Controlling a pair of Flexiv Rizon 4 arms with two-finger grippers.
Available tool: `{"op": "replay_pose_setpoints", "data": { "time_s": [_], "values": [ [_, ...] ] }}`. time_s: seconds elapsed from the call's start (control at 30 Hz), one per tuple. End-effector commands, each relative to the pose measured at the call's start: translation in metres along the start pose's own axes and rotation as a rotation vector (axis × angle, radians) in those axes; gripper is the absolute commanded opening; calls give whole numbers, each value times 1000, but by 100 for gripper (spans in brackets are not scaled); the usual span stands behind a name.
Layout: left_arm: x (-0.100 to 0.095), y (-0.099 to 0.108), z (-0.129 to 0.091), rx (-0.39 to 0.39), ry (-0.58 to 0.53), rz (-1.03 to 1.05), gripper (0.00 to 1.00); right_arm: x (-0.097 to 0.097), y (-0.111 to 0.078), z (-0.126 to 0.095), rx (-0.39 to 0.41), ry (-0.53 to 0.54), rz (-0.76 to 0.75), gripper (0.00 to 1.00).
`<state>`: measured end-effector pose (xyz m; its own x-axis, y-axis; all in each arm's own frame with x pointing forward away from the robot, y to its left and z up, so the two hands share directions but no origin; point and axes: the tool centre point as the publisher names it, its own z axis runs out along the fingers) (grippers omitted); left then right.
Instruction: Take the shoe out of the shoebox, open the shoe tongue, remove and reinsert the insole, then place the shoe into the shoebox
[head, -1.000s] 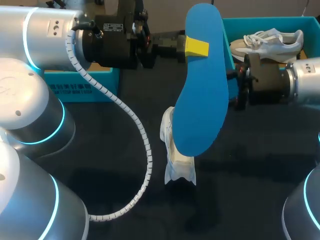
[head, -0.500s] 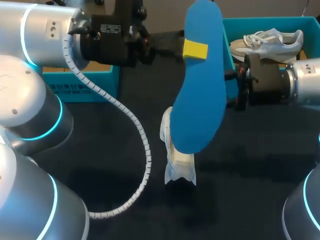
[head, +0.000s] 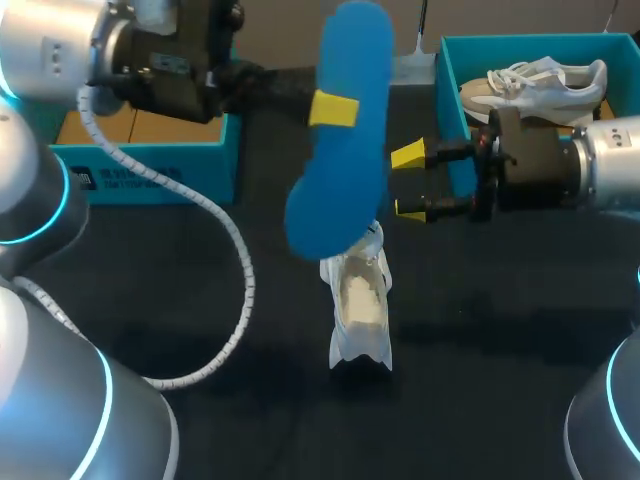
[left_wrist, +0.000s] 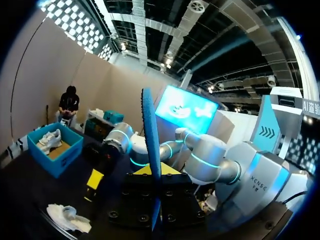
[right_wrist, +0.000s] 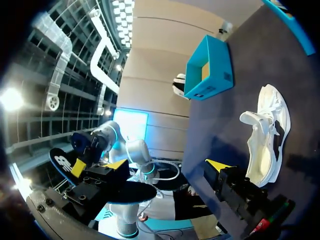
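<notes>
gripping the blue insole (head: 325, 200) in the left fingers (head: 333, 110), clamping it across its middle and holding it aloft, long axis running near to far with a lean to the left, lower end hanging over the far end of the white shoe (head: 358, 310). resting that shoe on the tabletop (head: 480, 380) near the middle, opening facing up, its long axis also running near to far, so roughly lining up under the insole. holding the right fingers (head: 408, 155) spread open and empty just right of the insole, above the shoe. judging the right arm to be the nearer one for steadying the shoe, and the left the one for lowering the insole in. counting one insole; two shoes, with a second shoe (head: 535, 80) lying in the teal shoebox (head: 450, 80) at far right; two teal boxes, with the second box (head: 200, 160) sitting at far left.
</notes>
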<state>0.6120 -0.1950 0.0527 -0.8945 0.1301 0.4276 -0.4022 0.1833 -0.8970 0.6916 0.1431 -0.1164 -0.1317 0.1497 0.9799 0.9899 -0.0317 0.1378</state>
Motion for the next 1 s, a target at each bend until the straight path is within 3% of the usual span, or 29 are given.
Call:
{"op": "replay_pose_setpoints", "data": {
  "time_s": [0.03, 0.17, 0.37, 0.73, 0.83, 0.87, 1.0],
  "values": [
    [1, 18, -17, 105, 14, 196, 0, -1, 0, 2, -2, 0, 0, 100],
    [-13, 25, -23, 109, -4, 343, 0, -1, 0, 2, -2, 0, 0, 100],
    [-20, 31, -34, -12, -2, 652, 0, -1, 0, 2, -2, 0, 0, 100],
    [-44, 37, -55, -17, -74, 1260, 0, -1, 0, 2, -2, 0, 0, 100],
    [-51, 35, -58, 47, -160, 1271, 0, -1, 0, 2, -2, 0, 0, 100],
    [-52, 35, -58, 60, -192, 1182, 0, -1, 0, 2, -2, 0, 0, 100],
    [-52, 35, -58, 60, -192, 1182, 0, -1, 0, 2, -2, 0, 0, 100]
  ]
}}
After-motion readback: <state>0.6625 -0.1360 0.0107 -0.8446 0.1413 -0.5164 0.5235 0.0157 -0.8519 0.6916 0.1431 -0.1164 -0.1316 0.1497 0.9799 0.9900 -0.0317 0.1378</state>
